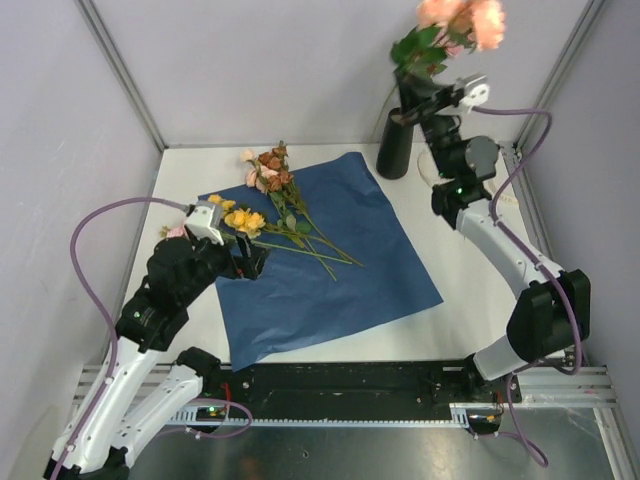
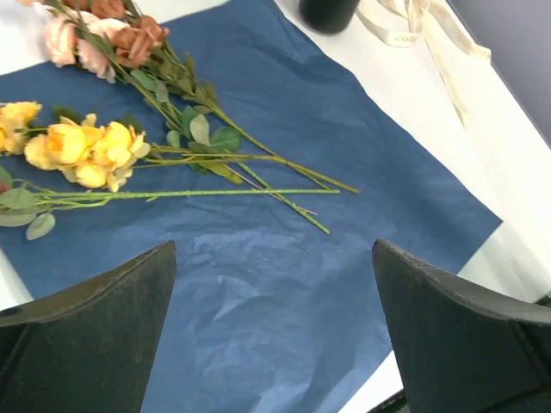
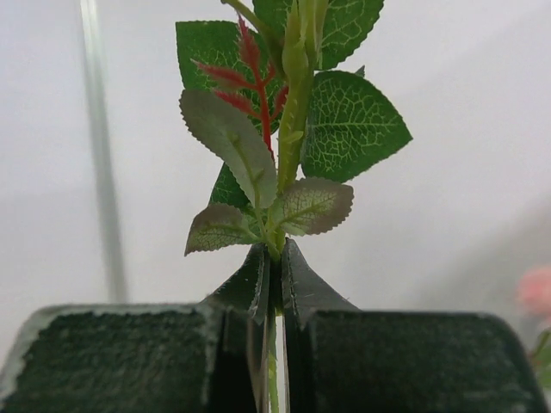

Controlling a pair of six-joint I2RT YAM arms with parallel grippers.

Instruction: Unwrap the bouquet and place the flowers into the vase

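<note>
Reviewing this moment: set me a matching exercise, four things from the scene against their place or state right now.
Column 1
1. left gripper
2. right gripper
3. yellow roses
4. vase

Column 2
A. standing upright beside the far corner of the blue paper
B. shut on a leafy stem
C. open, holding nothing
D. lying on the blue paper

Pairs: 1-C, 2-B, 3-D, 4-A

Right gripper (image 3: 275,258), pink flowers (image 1: 462,20) crowd vase (image 1: 393,150) mouth; near half of blue paper (image 1: 330,290) open.
</note>
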